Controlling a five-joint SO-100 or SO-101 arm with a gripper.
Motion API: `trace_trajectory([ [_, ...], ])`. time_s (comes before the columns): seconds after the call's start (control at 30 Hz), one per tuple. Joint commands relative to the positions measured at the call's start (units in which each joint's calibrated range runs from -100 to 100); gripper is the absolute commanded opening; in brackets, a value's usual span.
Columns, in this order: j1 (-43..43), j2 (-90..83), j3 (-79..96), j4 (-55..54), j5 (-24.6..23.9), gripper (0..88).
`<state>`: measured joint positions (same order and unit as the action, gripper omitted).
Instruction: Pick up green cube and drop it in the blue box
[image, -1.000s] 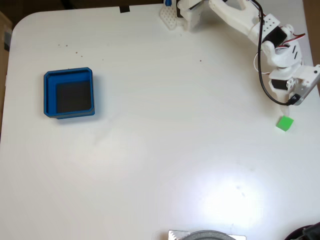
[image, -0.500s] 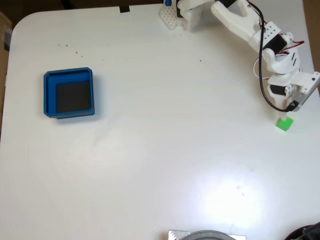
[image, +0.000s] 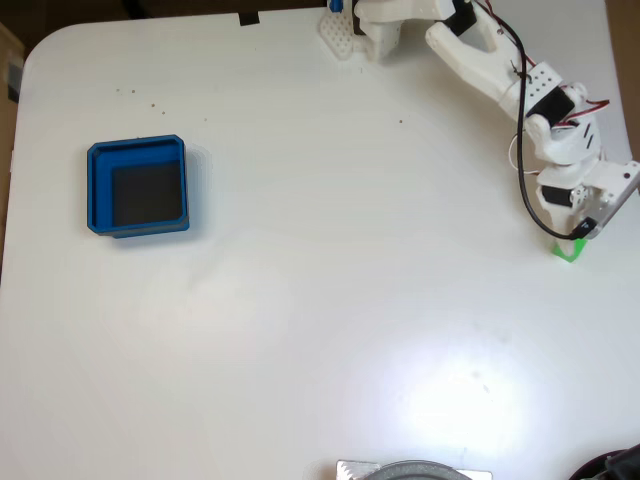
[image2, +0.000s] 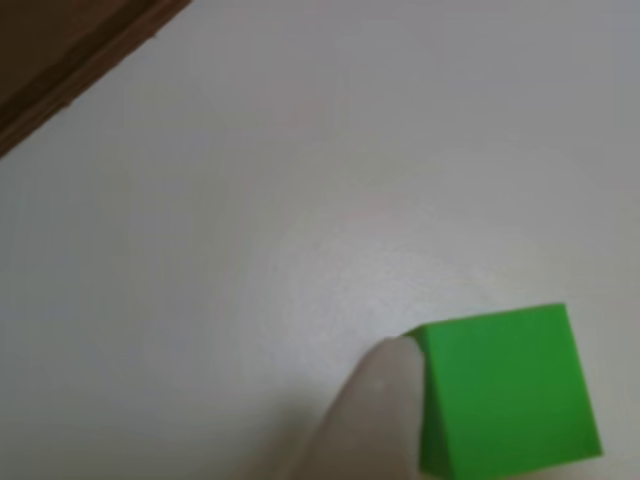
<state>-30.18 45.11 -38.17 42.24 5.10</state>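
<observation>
In the fixed view the green cube (image: 569, 251) lies near the table's right edge, and only its lower part peeks out from under the white arm's gripper (image: 576, 235). The gripper hangs right over it. In the other view the cube (image2: 505, 390) fills the lower right, resting on the white table, with one pale fingertip (image2: 372, 412) against its left face. The second finger is out of frame, and the jaws look spread around the cube. The blue box (image: 97, 190), dark-floored, sits far off at the table's left side.
The arm's base (image: 375, 25) stands at the table's far edge, top centre. A grey round object (image: 415, 470) pokes in at the bottom edge. The table's right edge runs close to the cube, and a brown strip (image2: 70, 50) borders the table in the other view.
Over the last second the gripper has moved down the fixed view toward the cube and now covers most of it. The cube and the box have stayed put.
</observation>
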Motion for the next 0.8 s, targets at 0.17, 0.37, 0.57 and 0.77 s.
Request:
trace_trajectory([
  [0.17, 1.7, -0.9, -4.3, 0.1, 0.2, 29.3],
  [0.37, 1.7, -0.7, -4.3, 0.1, 0.2, 29.3],
  [0.57, 1.6, 1.9, -4.3, 0.1, 0.2, 29.3],
  [0.77, 1.6, 2.5, -4.3, 0.1, 0.2, 29.3],
])
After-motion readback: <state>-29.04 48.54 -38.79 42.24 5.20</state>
